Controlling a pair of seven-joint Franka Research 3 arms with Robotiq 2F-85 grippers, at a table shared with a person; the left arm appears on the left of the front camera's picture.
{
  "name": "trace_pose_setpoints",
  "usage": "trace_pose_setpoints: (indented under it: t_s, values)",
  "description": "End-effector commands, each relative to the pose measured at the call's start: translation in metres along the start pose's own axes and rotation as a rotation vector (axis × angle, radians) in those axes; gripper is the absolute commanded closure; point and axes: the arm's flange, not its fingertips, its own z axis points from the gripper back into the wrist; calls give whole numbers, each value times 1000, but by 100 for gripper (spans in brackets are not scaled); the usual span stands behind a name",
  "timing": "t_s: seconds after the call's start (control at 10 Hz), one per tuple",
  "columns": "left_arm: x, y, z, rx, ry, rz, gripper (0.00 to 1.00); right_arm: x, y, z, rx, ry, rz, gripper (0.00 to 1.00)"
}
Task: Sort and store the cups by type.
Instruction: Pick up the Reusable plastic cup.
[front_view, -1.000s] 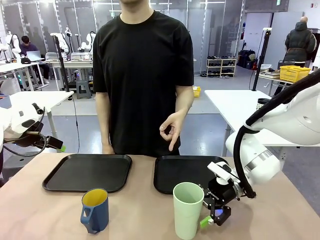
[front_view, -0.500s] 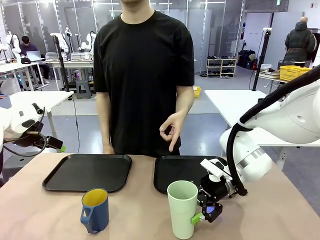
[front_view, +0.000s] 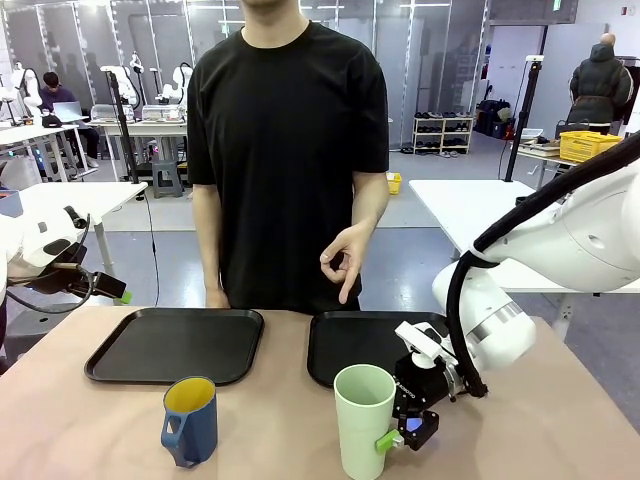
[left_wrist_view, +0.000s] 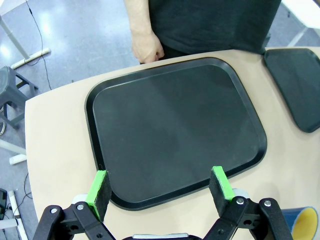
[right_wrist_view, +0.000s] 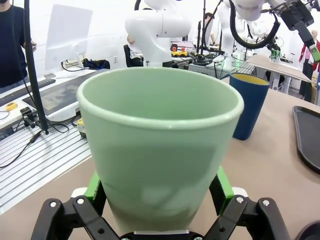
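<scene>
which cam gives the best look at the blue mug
The front view: the blue mug stands whole, handle and yellow inside visible. The right wrist view shows it partly behind the green tumbler; the left wrist view catches a sliver of its rim.

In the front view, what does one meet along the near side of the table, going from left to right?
dark blue mug → pale green tumbler → right pincer, open, reaching in at the tumbler from its right side
</scene>
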Motion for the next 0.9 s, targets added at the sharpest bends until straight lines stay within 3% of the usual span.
trace_pose_setpoints:
  t_s: [0.0,0.4,0.5,0.6,0.7,0.8]
  values:
    - [0,-1,2,3,-2,-7,0,-18,13,-5,37,-19,39,0]
    - [0,-1,2,3,-2,-7,0,-24,15,-8,69,-2,23,0]
    - [0,-1,2,3,-2,-7,0,-25,17,-8,69,13,19,15]
    - [0,-1,2,3,-2,-7,0,-26,18,-6,55,9,36,16]
    - [0,-1,2,3,-2,-7,0,-26,18,-6,55,-7,43,32]
    - [0,-1,2,3,-2,-7,0,-26,18,-6,59,-10,40,33]
